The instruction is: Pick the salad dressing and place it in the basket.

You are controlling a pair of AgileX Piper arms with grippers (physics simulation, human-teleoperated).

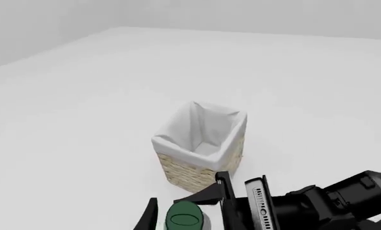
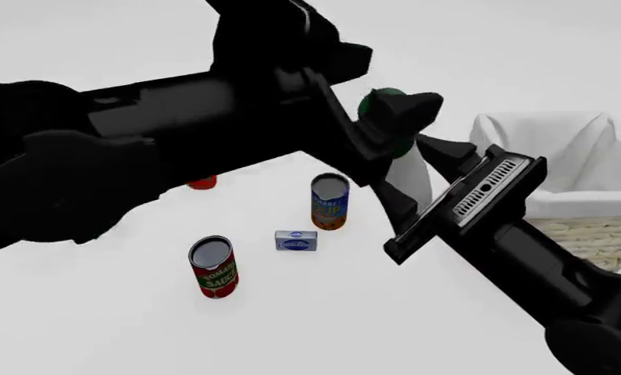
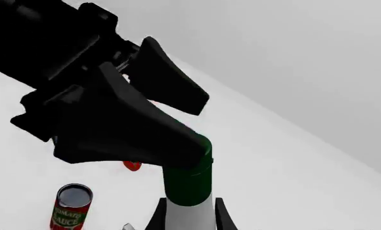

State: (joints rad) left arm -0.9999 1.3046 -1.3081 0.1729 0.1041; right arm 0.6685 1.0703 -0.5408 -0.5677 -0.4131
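Note:
The salad dressing (image 2: pixel 412 173) is held upright in the air, its dark green cap (image 2: pixel 381 103) up. My right gripper (image 2: pixel 416 176) is shut on its white body; in the right wrist view (image 3: pixel 189 216) the fingers press both sides of the bottle (image 3: pixel 189 191). My left gripper (image 2: pixel 388 129) is open, with its fingers either side of the cap and gaps showing in the left wrist view (image 1: pixel 187 194), where only the cap (image 1: pixel 185 218) shows. The basket (image 2: pixel 591 234) stands at the right, a little beyond the bottle, and in the left wrist view (image 1: pixel 184 175) it is ahead of the grippers.
On the table left of the bottle stand a tomato sauce can (image 2: pixel 214 267), an orange and blue can (image 2: pixel 330 201) and a small blue box (image 2: pixel 295 241). A red thing (image 2: pixel 201 183) shows partly behind my left arm. The two arms cross close together over the middle.

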